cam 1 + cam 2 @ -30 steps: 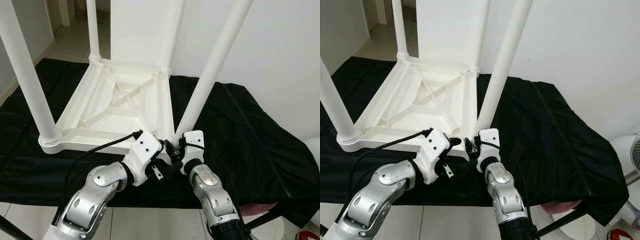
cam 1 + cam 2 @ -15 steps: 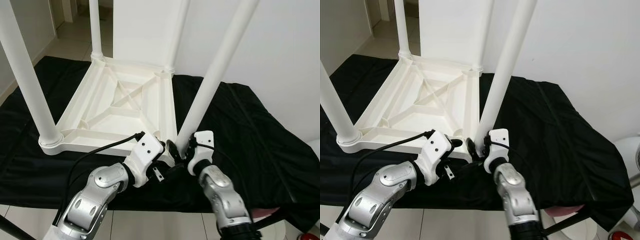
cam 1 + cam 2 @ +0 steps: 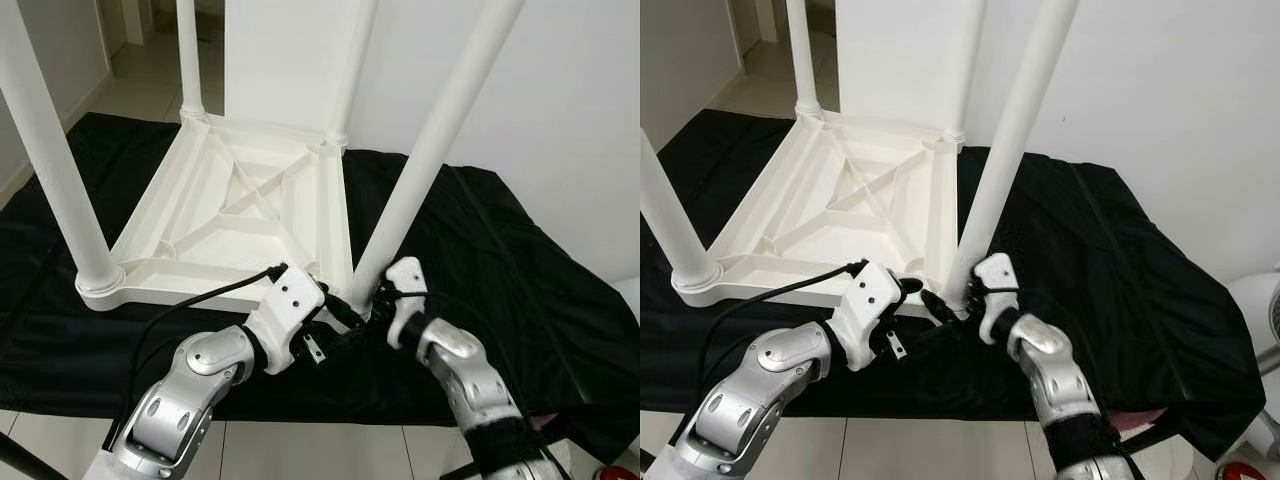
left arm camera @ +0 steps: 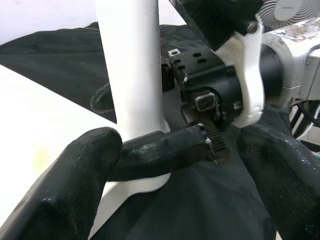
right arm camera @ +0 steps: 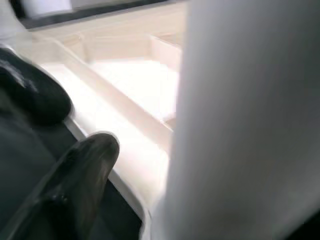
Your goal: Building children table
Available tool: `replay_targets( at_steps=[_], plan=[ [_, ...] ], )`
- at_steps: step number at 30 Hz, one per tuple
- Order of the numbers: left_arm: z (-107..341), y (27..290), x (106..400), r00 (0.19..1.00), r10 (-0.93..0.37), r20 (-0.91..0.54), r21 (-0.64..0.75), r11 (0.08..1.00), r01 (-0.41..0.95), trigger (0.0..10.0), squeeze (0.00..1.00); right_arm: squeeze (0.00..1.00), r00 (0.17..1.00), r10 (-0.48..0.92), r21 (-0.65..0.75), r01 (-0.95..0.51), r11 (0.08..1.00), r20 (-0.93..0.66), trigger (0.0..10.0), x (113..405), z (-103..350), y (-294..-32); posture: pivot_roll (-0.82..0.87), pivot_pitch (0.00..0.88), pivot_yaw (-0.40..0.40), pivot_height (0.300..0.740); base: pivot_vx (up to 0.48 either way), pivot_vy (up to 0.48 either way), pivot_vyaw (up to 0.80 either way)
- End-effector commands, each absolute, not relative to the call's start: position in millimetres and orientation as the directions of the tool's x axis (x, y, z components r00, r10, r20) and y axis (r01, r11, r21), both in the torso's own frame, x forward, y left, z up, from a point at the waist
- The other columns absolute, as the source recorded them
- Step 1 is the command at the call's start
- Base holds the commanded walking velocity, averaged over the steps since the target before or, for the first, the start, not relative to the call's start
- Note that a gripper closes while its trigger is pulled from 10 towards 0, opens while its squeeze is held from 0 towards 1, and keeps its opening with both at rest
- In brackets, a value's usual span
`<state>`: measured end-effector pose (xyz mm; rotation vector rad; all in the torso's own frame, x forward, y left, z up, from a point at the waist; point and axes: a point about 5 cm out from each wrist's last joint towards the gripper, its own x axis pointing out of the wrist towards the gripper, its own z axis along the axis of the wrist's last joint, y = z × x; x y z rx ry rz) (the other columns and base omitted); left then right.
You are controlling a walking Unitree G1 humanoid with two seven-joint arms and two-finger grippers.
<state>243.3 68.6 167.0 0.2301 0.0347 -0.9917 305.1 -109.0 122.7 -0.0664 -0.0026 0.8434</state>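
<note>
While the white kids' table (image 3: 240, 215) sits upside down on the black cloth (image 3: 500, 270), legs pointing up, both grippers crowd its near corner at about 5 o'clock. Right gripper (image 3: 952, 300) is clamped on the base of the near-right leg (image 3: 420, 170), one finger (image 4: 165, 150) wrapped across it. Left gripper (image 4: 175, 185) hovers right beside that leg with fingers spread apart, gripping nothing. Near-left leg (image 3: 55, 160) stands at 9 o'clock.

table (image 3: 240, 205): white plastic, smooth, satin | cloth (image 3: 520, 290): black fabric, matt | arms: brushed silver metal
</note>
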Motion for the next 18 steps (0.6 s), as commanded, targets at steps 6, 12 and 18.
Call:
replay_targets(
  at_steps=[6,12,18],
  plan=[
    [169,70,248,0.575,-0.808,-0.129,0.206,0.545,0.813,10.0,0.0,0.0,0.578,0.808,-0.097,-0.816,0.569,-0.119,0.0,306,106,-102,0.08,0.0,-0.168,0.74,0.0,0.0,0.0],
    [168,71,248,0.583,-0.802,-0.127,0.203,0.554,0.807,10.0,0.0,0.0,0.578,0.807,-0.086,-0.816,0.572,-0.116,0.0,307,104,-110,0.08,0.0,-0.169,0.74,0.0,0.0,0.0],
    [168,70,247,0.58,-0.805,-0.128,0.198,0.552,0.81,10.0,0.0,0.0,0.65,0.746,-0.061,-0.758,0.649,-0.147,0.0,305,97,-121,0.06,0.0,-0.162,0.74,0.0,0.0,0.0]
  ],
)
